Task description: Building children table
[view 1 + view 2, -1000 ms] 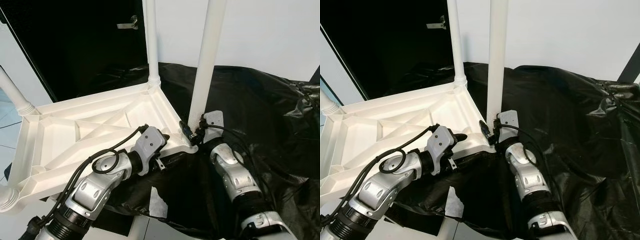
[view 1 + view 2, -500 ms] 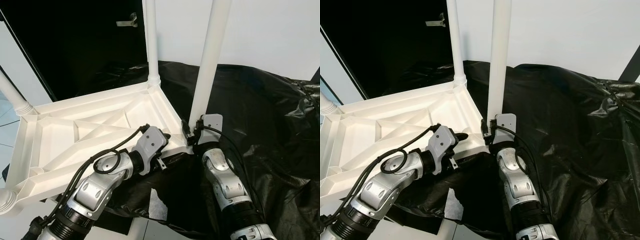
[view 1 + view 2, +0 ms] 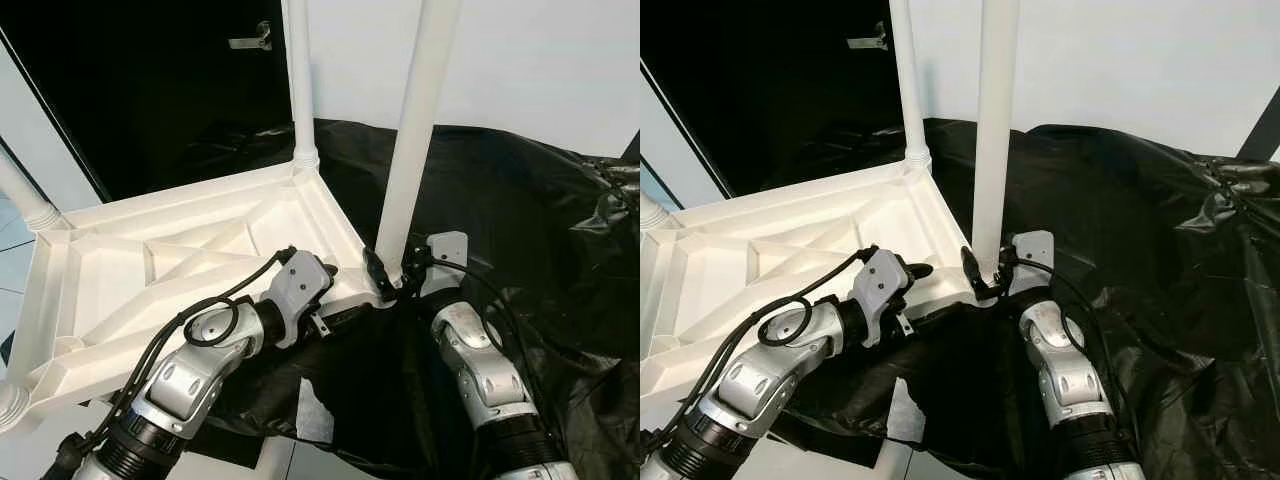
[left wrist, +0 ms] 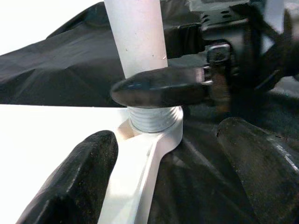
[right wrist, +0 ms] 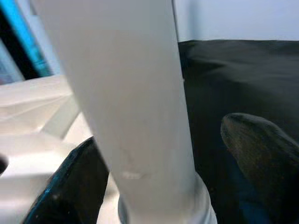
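Note:
The white children's table (image 3: 180,250) lies upside down on a black sheet (image 3: 520,190), with its legs pointing up. The near leg (image 3: 415,130) stands in the table's near right corner, its threaded end (image 4: 154,119) in the socket. My right gripper (image 3: 388,272) is open around the base of this leg, one finger (image 4: 159,86) lying across its front and the other finger (image 5: 261,154) off to the side with a gap. My left gripper (image 3: 335,295) is open at the same corner, its fingertips (image 4: 79,177) straddling the table's rim without closing on it.
Another leg (image 3: 298,80) stands at the far corner and a third leg (image 3: 25,195) at the left. A dark door with a handle (image 3: 250,40) is behind on the left, a white wall (image 3: 540,60) behind on the right. Crumpled sheet covers the right side.
My right wrist has swung rightward around the base of the near leg, after leaning left half a second ago. The left arm has stayed at the corner.

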`<state>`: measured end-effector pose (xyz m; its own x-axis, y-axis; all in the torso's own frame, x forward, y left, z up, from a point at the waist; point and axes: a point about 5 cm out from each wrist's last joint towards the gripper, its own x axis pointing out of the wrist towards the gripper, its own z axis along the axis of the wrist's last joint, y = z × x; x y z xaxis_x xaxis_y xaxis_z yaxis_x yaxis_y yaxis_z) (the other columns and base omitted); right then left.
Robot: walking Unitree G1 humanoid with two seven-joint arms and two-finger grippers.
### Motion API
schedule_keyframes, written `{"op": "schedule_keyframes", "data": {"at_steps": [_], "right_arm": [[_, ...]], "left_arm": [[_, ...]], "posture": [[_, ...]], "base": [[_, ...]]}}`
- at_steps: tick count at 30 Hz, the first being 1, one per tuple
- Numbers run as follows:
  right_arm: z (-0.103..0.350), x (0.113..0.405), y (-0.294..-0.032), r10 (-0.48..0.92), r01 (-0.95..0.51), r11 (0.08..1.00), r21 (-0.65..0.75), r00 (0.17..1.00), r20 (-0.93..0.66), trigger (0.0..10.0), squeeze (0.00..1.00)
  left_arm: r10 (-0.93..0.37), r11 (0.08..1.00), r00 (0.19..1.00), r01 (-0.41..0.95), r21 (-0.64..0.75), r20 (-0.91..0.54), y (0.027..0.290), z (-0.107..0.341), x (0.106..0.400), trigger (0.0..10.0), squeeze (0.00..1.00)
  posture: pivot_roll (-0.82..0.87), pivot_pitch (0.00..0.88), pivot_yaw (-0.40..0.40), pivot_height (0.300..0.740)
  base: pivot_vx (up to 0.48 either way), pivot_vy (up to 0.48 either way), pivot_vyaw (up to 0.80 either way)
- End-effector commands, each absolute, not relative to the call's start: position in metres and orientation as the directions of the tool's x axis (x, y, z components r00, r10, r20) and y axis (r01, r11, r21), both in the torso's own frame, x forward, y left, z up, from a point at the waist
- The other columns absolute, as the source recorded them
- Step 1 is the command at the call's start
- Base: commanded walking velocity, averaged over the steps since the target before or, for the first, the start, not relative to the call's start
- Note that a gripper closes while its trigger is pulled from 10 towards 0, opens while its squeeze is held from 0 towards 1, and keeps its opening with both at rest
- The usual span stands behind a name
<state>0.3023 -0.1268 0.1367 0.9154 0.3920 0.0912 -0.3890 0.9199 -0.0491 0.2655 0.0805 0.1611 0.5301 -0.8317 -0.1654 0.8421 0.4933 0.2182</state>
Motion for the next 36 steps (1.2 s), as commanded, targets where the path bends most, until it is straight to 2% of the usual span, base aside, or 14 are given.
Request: {"op": "schedule_keyframes", "data": {"at_steps": [1, 3, 4, 7, 17, 18, 20, 21, 32, 36], "right_arm": [[0.133, 0.303, -0.128, 0.461, -0.461, 0.887, -0.019, 0.885, 0.065, 10.0, 0.50], [0.132, 0.305, -0.130, 0.494, -0.494, 0.870, -0.009, 0.868, 0.055, 10.0, 0.50], [0.131, 0.312, -0.132, 0.555, -0.554, 0.832, -0.030, 0.832, 0.030, 10.0, 0.00], [0.133, 0.321, -0.132, 0.599, -0.597, 0.799, -0.080, 0.801, 0.006, 10.0, 0.00], [0.133, 0.336, -0.122, 0.703, -0.705, 0.702, -0.107, 0.709, -0.057, 10.0, 0.00], [0.132, 0.339, -0.121, 0.718, -0.720, 0.687, -0.098, 0.693, -0.061, 1.9, 0.00], [0.131, 0.339, -0.121, 0.722, -0.724, 0.683, -0.098, 0.689, -0.064, 1.9, 0.00], [0.131, 0.340, -0.121, 0.722, -0.724, 0.683, -0.097, 0.689, -0.057, 0.0, 0.00], [0.124, 0.338, -0.126, 0.696, -0.698, 0.713, -0.058, 0.716, -0.061, 0.0, 0.00], [0.120, 0.338, -0.126, 0.612, -0.614, 0.789, -0.034, 0.789, -0.051, 0.0, 0.00]], "left_arm": [[-0.838, 0.478, 0.514, 0.853, 0.209, -0.184, 0.084, 0.159, 0.265, 10.0, 0.00], [-0.837, 0.479, 0.515, 0.853, 0.209, -0.184, 0.084, 0.159, 0.265, 10.0, 0.00], [-0.836, 0.481, 0.518, 0.851, 0.210, -0.184, 0.085, 0.160, 0.267, 10.0, 0.00], [-0.834, 0.484, 0.521, 0.849, 0.212, -0.182, 0.086, 0.160, 0.268, 10.0, 0.00], [-0.832, 0.487, 0.525, 0.846, 0.217, -0.179, 0.087, 0.162, 0.269, 10.0, 0.00], [-0.830, 0.490, 0.528, 0.844, 0.218, -0.178, 0.087, 0.163, 0.270, 10.0, 0.00], [-0.830, 0.491, 0.529, 0.843, 0.218, -0.177, 0.087, 0.163, 0.270, 10.0, 0.00], [-0.826, 0.497, 0.535, 0.839, 0.220, -0.177, 0.088, 0.164, 0.271, 10.0, 0.00], [-0.820, 0.506, 0.544, 0.835, 0.217, -0.179, 0.090, 0.163, 0.270, 10.0, 0.00], [-0.822, 0.503, 0.540, 0.837, 0.213, -0.179, 0.089, 0.163, 0.269, 10.0, 0.00]], "posture": [[0.00, 0.000, 0.023, 0.740], [0.00, 0.000, 0.023, 0.740], [0.01, 0.000, 0.026, 0.740], [0.01, 0.000, 0.031, 0.740], [0.02, 0.000, 0.032, 0.740], [0.02, 0.000, 0.031, 0.740], [0.02, 0.000, 0.031, 0.740], [0.02, 0.000, 0.031, 0.740], [0.03, 0.000, 0.026, 0.740], [0.03, 0.000, 0.020, 0.740]], "base": [[0.000, 0.000, 0.00], [0.000, 0.000, 0.00], [0.000, 0.000, 0.00], [0.000, 0.000, 0.00], [0.000, 0.000, 0.00], [0.000, 0.000, 0.00], [0.000, 0.000, 0.00], [0.000, 0.000, 0.00], [0.000, 0.000, 0.00], [0.000, 0.000, 0.00]]}}
